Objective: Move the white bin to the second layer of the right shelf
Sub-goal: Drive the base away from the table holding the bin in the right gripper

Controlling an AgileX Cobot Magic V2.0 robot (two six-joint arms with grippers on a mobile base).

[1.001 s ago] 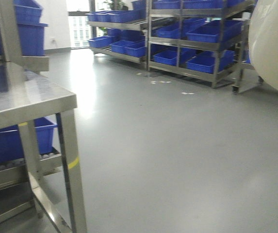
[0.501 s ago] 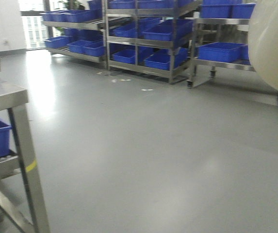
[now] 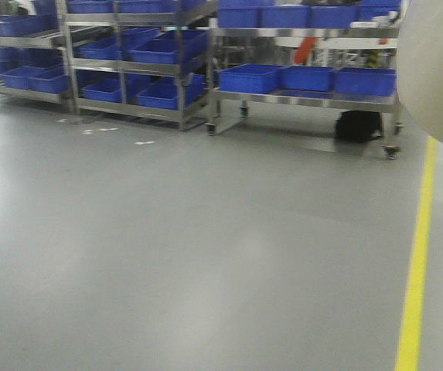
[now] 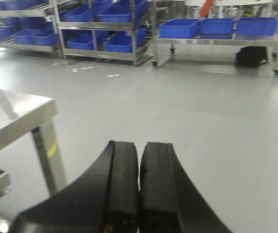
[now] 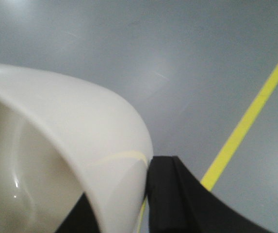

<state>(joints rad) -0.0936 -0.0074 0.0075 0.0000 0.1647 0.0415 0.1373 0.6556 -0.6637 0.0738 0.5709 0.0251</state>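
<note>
The white bin [image 3: 436, 73] hangs at the top right edge of the front view, a glossy cream tub seen from its side. In the right wrist view its rim and wall [image 5: 75, 141] fill the left half. My right gripper [image 5: 124, 177] is shut on that wall, with one black finger [image 5: 170, 194] outside it and the other partly hidden inside. My left gripper [image 4: 139, 145] is shut and holds nothing, above the grey floor. Steel racks stand far across the floor; I cannot tell which level is the right shelf second layer.
Racks [image 3: 132, 108] with several blue crates [image 3: 248, 77] line the far side, one on castors with a black object [image 3: 358, 125] under it. A yellow floor line [image 3: 418, 255] runs along the right. A shiny steel table [image 4: 12, 114] stands at my left.
The front view has swung to the right: the steel table slid out of it, the racks shifted left, and the yellow line came in. The bin stays in my right gripper.
</note>
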